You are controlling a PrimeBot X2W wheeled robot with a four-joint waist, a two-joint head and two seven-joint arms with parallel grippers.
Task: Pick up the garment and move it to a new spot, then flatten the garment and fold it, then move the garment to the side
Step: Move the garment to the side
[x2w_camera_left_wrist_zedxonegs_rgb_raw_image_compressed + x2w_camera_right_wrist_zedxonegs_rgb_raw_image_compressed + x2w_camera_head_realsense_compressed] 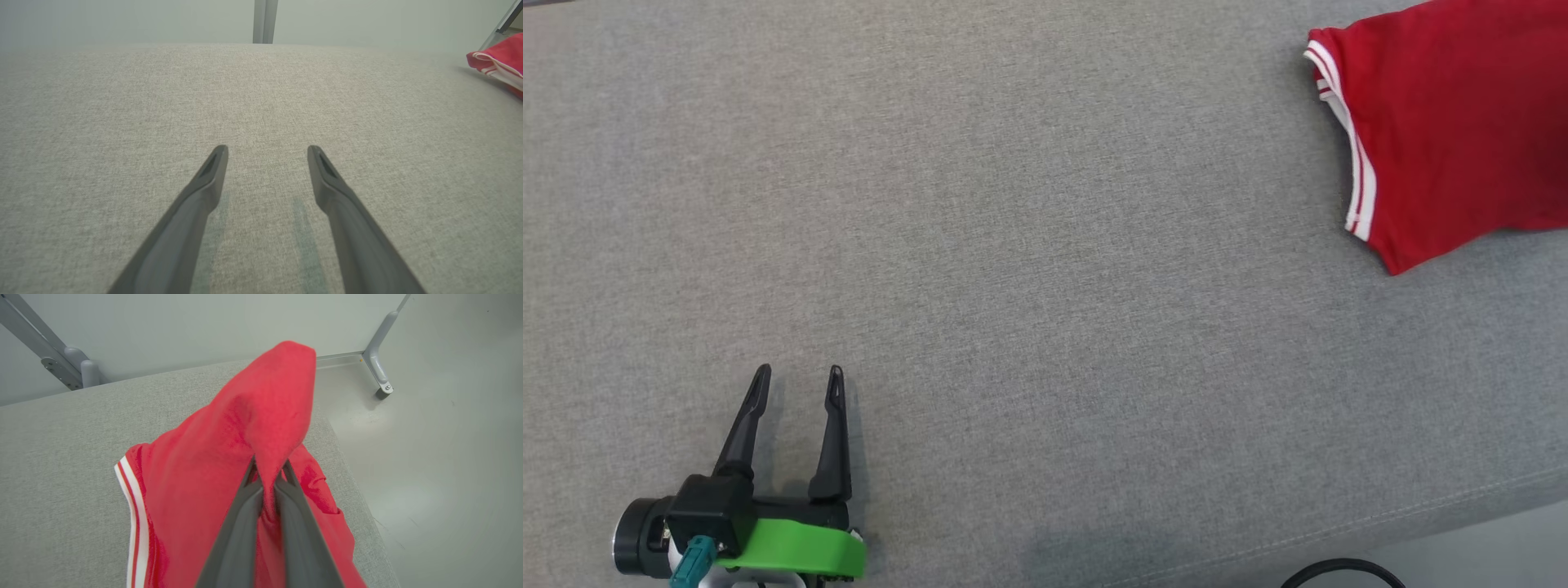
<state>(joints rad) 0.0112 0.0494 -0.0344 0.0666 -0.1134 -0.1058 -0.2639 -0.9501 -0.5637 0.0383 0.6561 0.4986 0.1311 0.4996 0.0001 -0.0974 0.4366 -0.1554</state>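
Note:
The garment (1445, 114) is red with white stripes along a sleeve hem. It hangs at the head view's upper right, partly lifted off the grey fabric surface (1045, 269). In the right wrist view my right gripper (267, 467) is shut on a fold of the garment (229, 449), which drapes over and around the fingers. At the lower left of the head view my left gripper (799, 376) stands open, low over bare fabric, far from the cloth. The left wrist view has that left gripper (267, 151) with nothing between its fingers and a corner of the garment (500, 61) at the far right.
The grey surface's front edge (1421, 523) runs along the lower right, with a black cable (1339, 572) below it. Its right edge (351, 473) drops to a pale floor. Grey metal frame legs (378, 363) stand beyond the surface.

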